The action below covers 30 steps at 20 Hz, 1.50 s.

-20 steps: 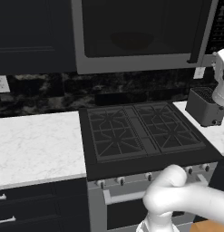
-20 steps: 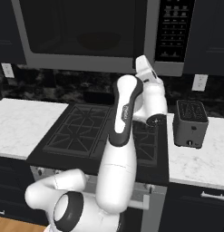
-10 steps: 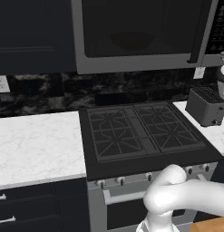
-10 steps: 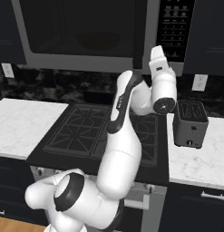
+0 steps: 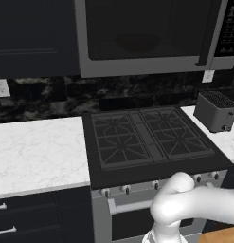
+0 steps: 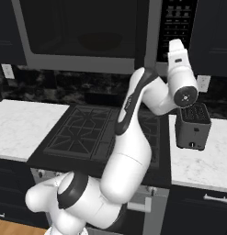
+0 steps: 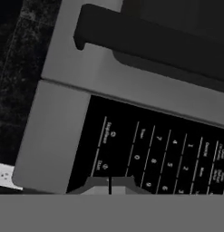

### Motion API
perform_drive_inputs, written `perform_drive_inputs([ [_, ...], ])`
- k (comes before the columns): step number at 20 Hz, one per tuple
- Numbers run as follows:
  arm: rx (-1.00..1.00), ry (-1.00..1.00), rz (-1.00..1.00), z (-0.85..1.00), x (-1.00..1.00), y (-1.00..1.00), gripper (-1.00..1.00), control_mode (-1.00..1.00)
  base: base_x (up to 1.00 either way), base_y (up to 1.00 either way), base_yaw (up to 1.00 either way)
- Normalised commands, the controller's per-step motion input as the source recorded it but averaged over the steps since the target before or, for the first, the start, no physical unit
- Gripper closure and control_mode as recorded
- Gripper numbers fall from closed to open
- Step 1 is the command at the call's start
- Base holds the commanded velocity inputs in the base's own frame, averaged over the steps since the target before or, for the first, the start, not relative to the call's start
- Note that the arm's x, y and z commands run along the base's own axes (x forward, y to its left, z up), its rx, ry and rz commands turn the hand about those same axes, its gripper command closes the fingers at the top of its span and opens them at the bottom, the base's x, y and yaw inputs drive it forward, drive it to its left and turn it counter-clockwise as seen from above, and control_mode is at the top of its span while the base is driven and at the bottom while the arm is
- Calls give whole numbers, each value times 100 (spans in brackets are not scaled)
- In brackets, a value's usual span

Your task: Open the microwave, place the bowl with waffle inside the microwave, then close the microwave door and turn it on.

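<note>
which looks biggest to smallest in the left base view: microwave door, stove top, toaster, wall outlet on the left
1. stove top
2. microwave door, close behind and cut off at the top, so unsure
3. toaster
4. wall outlet

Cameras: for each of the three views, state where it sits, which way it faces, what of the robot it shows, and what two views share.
Left base view: behind the arm to its left, looking forward and down at the stove; the white arm fills the lower right corner.
Right base view: behind to the right, facing the same stove; the arm rises from lower left toward the button panel.
Hand view: on the hand, close to the button panel; the shut gripper shows at the bottom.
Both base views share the microwave door, stove and toaster.
</note>
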Motion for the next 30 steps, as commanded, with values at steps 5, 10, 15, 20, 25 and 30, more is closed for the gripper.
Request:
perform_drive_inputs([
  [5,8,12,13,-9,16,0,100,-100,0,0,0],
  [10,9,-6,6,-1,43,-1,100,-100,0,0,0],
  [15,8,-11,3,-4,52,-7,100,-100,0,0,0],
  [20,5,-4,0,-30,51,-26,100,-100,0,0,0],
  [25,7,0,0,-16,58,-36,100,-100,0,0,0],
  [30,3,0,0,-17,82,-6,100,-100,0,0,0],
])
